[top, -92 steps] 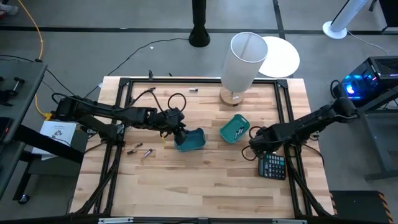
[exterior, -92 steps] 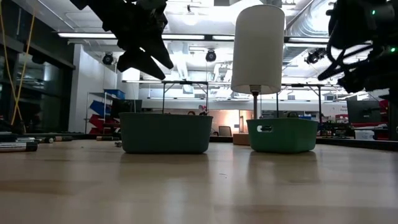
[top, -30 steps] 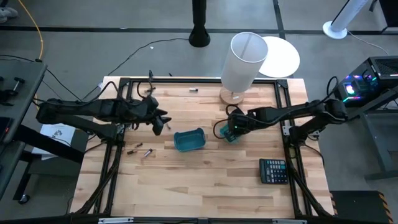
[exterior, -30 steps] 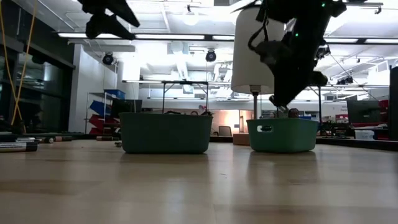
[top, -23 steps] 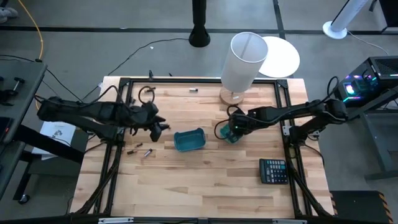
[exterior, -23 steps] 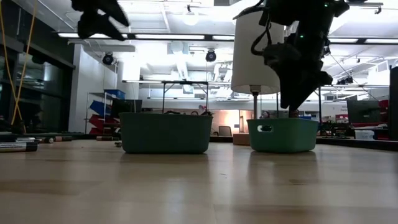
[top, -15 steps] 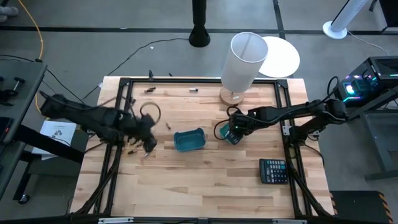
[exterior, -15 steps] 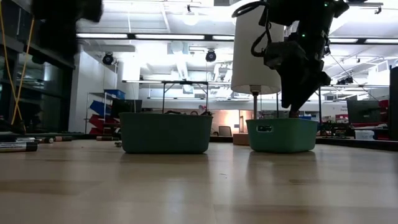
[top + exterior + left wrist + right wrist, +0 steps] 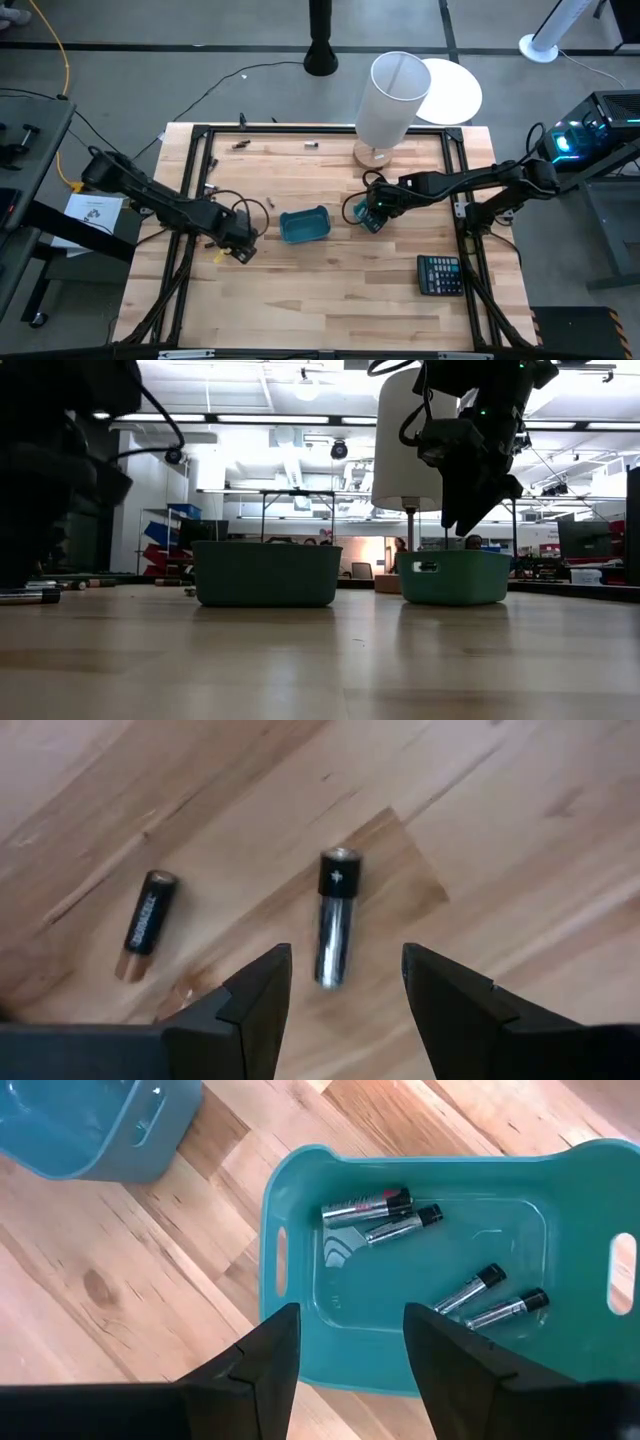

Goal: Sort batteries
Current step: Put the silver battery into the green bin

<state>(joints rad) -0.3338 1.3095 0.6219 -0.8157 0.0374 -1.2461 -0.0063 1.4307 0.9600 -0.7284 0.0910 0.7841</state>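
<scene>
On the table's left part, my left gripper (image 9: 242, 250) stands open low over two loose batteries. In the left wrist view a silvery battery (image 9: 335, 917) lies flat on the wood, its near end between my open fingertips (image 9: 345, 965), untouched. A dark, coppery battery (image 9: 146, 923) lies beside it. My right gripper (image 9: 372, 210) hovers open over the right teal bin (image 9: 290, 1280), where several silvery batteries (image 9: 365, 1205) lie on the floor. A second teal bin (image 9: 305, 225) stands between the two arms.
A lamp with a tall white shade (image 9: 392, 100) stands at the far side, behind the right bin. A black calculator (image 9: 438, 270) lies near the right edge. A few loose batteries (image 9: 238, 145) lie along the far edge. A black frame (image 9: 190, 200) borders the tabletop.
My left gripper has swung from beside the second teal bin leftward, toward the near edge and down, ending low over the two loose batteries. My right gripper has moved from near the calculator to over the right bin, rising slightly.
</scene>
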